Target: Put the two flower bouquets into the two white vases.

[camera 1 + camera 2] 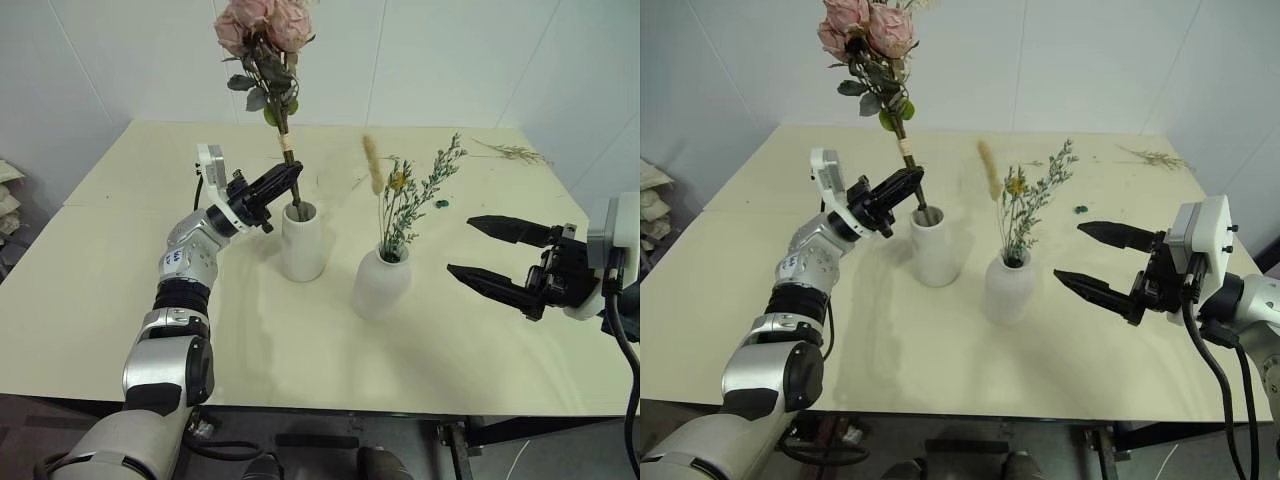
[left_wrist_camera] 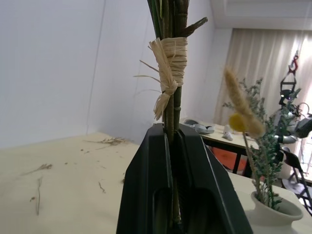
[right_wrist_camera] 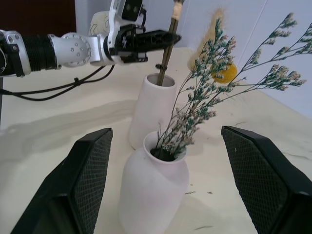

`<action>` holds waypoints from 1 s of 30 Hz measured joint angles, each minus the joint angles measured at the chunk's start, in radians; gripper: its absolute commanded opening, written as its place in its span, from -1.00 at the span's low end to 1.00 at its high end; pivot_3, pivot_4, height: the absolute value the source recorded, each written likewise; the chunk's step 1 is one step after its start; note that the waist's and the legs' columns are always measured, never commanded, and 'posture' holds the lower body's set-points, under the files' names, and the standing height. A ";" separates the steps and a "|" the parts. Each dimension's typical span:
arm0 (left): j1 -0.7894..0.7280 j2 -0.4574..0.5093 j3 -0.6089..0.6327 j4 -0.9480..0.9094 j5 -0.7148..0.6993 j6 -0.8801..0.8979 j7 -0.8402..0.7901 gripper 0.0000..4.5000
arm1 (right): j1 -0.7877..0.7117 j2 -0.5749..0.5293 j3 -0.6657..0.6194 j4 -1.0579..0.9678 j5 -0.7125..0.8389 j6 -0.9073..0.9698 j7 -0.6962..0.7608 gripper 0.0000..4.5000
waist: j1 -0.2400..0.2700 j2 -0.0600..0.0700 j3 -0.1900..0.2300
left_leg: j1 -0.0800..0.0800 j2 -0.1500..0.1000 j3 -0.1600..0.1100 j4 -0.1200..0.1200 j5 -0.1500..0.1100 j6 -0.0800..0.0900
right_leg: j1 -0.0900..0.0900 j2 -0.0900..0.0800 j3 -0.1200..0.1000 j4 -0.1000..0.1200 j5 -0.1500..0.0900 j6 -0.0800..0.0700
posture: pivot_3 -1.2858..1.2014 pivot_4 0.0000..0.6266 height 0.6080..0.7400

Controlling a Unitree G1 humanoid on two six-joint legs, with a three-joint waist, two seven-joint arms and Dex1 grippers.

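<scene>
The pink rose bouquet (image 1: 265, 30) stands nearly upright, and my left gripper (image 1: 287, 181) is shut on its stems just below the raffia tie (image 2: 168, 63). The stem ends reach into the mouth of the straight white vase (image 1: 303, 250). To its right, the rounded narrow-necked white vase (image 1: 380, 285) holds the slimmer bouquet (image 1: 405, 200) of green sprigs, a yellow flower and a tan grass spike. My right gripper (image 1: 460, 244) hovers open to the right of that rounded vase, level with it, with nothing between its fingers (image 3: 73, 185).
Both vases stand mid-way across the cream table (image 1: 120, 300). Loose dried twigs (image 1: 515, 152) lie at the back right corner, and a small dark scrap (image 1: 441, 204) lies behind the rounded vase. A white wall runs behind the table.
</scene>
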 measured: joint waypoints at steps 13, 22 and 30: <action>0.042 0.117 -0.066 -0.126 0.065 0.024 -0.077 0.56 | -0.006 0.000 0.004 0.002 0.014 0.001 -0.024 0.68 | -0.006 0.000 0.000 | 0.001 0.000 0.000 -0.001 0.000 0.000 | 0.000 0.001 0.000 0.001 0.000 0.000 | 0.03 -0.52 1.00; 0.112 0.349 -0.152 -0.155 0.235 -0.019 -0.095 0.56 | -0.038 0.000 0.038 0.049 0.003 -0.006 0.005 0.68 | 0.002 0.000 0.000 | 0.001 0.000 0.000 -0.001 0.000 0.000 | 0.000 0.000 0.000 0.000 0.000 -0.001 | 0.03 -0.52 1.00; 0.198 0.565 -0.151 -0.213 0.240 -0.008 -0.288 0.56 | -0.062 -0.026 0.071 0.171 -0.069 -0.053 0.114 0.68 | -0.007 0.001 0.000 | 0.001 0.001 0.001 -0.003 0.000 0.001 | 0.000 0.001 0.000 0.000 0.000 -0.002 | 0.03 -0.52 1.00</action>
